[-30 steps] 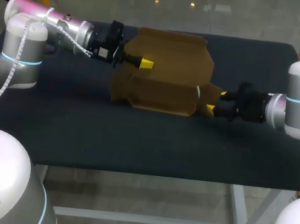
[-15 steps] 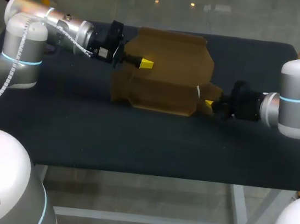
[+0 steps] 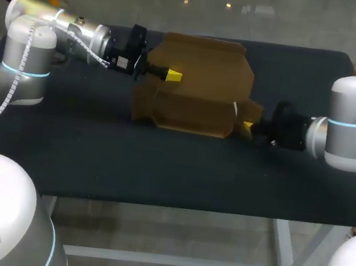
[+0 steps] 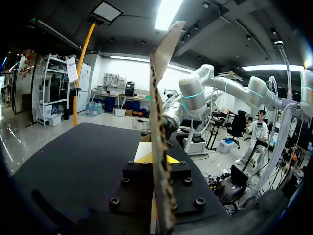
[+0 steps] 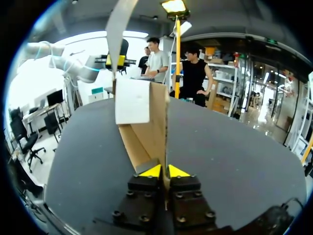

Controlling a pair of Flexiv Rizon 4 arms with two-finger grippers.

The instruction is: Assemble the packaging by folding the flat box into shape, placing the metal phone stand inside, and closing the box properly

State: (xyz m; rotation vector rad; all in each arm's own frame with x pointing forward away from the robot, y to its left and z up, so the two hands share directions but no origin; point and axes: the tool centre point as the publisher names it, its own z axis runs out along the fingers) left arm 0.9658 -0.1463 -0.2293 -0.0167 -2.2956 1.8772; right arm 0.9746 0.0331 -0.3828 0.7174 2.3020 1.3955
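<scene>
The table (image 3: 161, 163) is carrying one brown cardboard box (image 3: 197, 83), half opened out and lying just toward 12 o'clock of the middle, with its long panels rising but no end closed. Two arms are meeting it. The left arm (image 3: 61, 26) is coming in from 9 o'clock and holding where it was a second ago. The right arm (image 3: 353, 123), from 3 o'clock, is the one that has just changed: it has been sliding inward toward the box, so its wrist is now sitting closer to the cardboard. That push is probably folding the side flap (image 3: 250, 110) toward the body, an early shaping step with the filling and closing both ahead. The left pincer (image 3: 172, 75) is clamping narrowly on the upper panel at the box's 10 o'clock edge; its own wrist view is showing the cardboard edge running up between the yellow tips (image 4: 171, 159). The right pincer (image 3: 248, 124) is likewise pinching narrowly on the flap at the box's 4 o'clock corner. By count: one box, two arms, two pincers, and no metal phone stand showing in any view.
</scene>
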